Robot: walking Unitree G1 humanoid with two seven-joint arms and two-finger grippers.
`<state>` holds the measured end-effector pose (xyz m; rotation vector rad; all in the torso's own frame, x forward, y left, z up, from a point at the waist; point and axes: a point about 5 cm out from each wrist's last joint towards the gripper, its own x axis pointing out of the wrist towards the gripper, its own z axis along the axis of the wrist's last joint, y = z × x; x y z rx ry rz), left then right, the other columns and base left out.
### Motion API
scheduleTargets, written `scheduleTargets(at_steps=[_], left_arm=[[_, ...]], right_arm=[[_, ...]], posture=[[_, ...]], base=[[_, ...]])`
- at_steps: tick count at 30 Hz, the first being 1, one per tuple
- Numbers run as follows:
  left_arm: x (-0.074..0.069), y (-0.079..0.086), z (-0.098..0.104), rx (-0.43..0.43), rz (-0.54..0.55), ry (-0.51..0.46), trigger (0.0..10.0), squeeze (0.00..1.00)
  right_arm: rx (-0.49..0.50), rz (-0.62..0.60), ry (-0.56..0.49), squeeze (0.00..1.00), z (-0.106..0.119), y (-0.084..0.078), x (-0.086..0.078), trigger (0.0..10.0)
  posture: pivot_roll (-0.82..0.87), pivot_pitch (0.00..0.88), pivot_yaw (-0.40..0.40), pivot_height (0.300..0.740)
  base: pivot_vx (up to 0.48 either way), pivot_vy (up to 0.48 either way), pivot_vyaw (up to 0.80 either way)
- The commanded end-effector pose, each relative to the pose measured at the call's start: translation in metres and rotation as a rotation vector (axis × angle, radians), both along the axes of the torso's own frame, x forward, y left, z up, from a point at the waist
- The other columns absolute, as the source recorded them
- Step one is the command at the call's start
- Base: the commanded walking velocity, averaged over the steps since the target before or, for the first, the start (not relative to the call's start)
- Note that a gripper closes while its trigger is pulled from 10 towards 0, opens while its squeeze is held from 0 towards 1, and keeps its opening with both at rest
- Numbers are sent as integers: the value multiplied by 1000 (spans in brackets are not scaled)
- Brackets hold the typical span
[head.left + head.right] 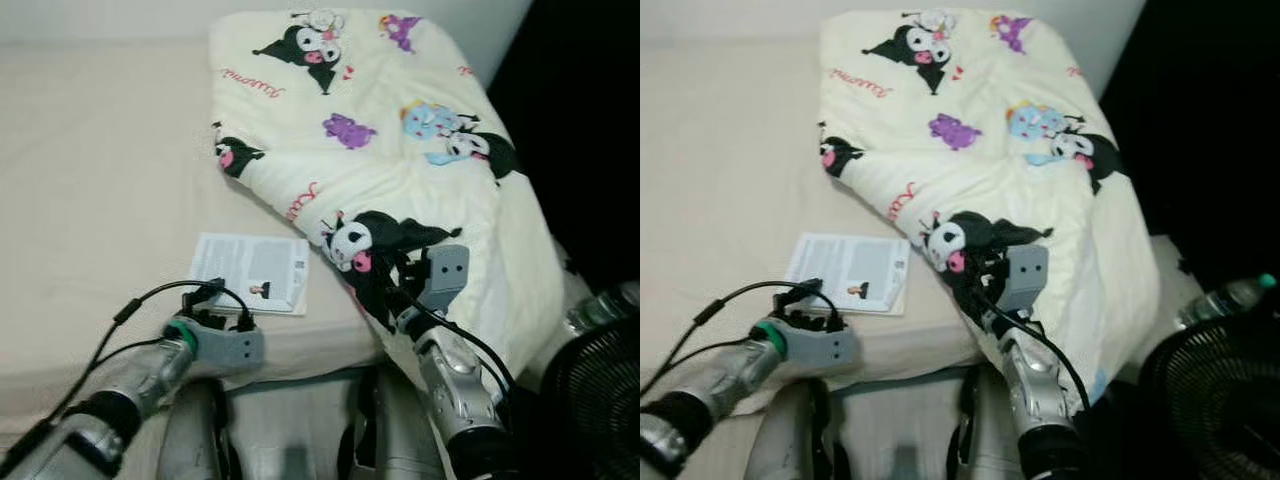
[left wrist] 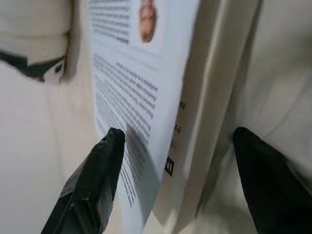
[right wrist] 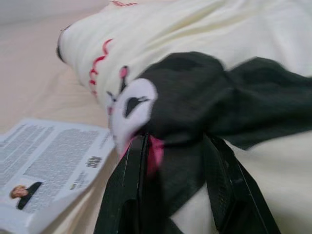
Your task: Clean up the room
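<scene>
A cream blanket with cartoon prints lies bunched over the right half of a beige bed. My right gripper is at its near edge, on a black-and-white printed figure. In the right wrist view its fingers pinch a fold of that print. A thin white book with printed text lies flat on the sheet just left of the blanket. My left gripper sits at the book's near edge, open. The left wrist view shows the book between the spread fingers.
A black fan stands on the floor at the lower right, with a plastic water bottle just behind it. A pale wall runs behind the bed. The space right of the bed is dark.
</scene>
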<state>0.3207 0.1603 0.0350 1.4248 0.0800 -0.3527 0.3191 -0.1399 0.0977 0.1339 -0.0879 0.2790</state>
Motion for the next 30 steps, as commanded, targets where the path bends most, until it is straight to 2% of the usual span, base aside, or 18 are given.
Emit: scheduleTargets(at_steps=[1,2,3,4,5,8,10,21,26,30], left_arm=[[3,-4,2,-46,55,-33,10000,0],[7,-6,7,-96,97,-87,6784,0],[7,-6,7,-96,97,-87,6784,0],[10,-7,12,-142,134,-134,4078,0],[12,-8,15,-174,157,-170,0,0],[14,-12,22,-223,153,-236,0,0],[14,-12,22,-223,153,-236,0,0],[11,-26,32,-266,-28,-360,0,0],[13,-21,45,-300,-77,-413,0,0],[18,-14,58,-350,-66,-458,0,0]], right_arm=[[4,1,27,0,-6,-1,-4,10000],[2,2,28,0,-6,-2,-5,10000],[2,2,28,0,-6,-2,-5,10000],[0,2,29,0,-7,-2,-5,10000],[-1,3,30,0,-7,-2,-6,10000],[-4,3,31,0,-7,-2,-7,10000],[-4,3,31,0,-7,-2,-7,10000],[-9,0,30,0,-5,-3,-5,10000],[-14,-4,30,0,-4,-5,-2,10000],[-16,-5,27,0,-2,-4,0,10000]], posture=[[-81,172,-3,579],[-96,177,-6,579],[-96,177,-6,579],[-96,177,-6,579],[-103,177,-6,579],[-107,172,-5,579],[-107,172,-5,579],[-104,151,-6,579],[-87,131,-8,579],[-84,123,-8,579]], base=[[0,0,0],[0,0,0],[0,0,0],[0,0,0],[0,0,0],[0,0,0],[0,0,0],[0,0,0],[0,0,0],[0,0,0]])
